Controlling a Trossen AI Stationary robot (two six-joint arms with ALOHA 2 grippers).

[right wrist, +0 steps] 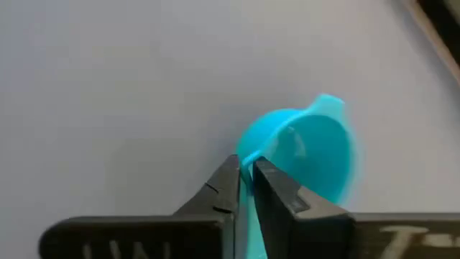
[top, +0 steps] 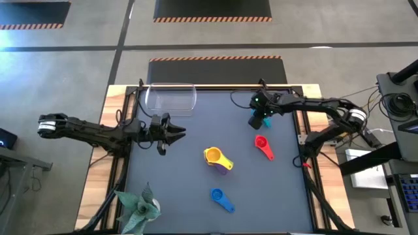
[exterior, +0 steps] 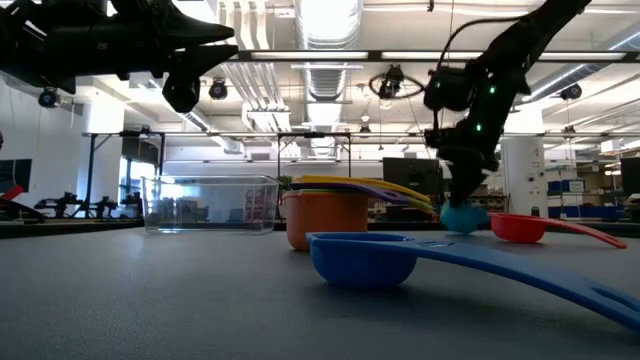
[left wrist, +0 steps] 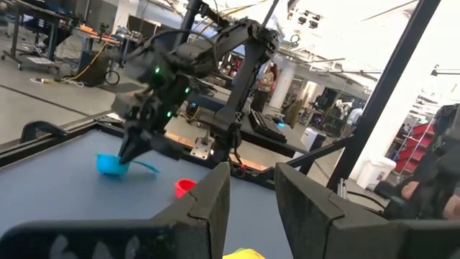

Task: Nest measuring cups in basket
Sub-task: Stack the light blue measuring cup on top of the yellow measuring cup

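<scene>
Right hand pinches the teal cup by its rim at the worktop's one o'clock; we should lift level toward the basket at eleven, left hand open.

- Both arms are dark, nearly black, built from slim jointed links.
- The left arm has a pale silver-grey band at the joint farthest from the table.
- The right arm carries a similar pale band near its elbow, with thin dark cables looping beside it.
- A small green light glows on the right arm's wrist.
- The fingers are flat, dark, tapering wedges.
</scene>
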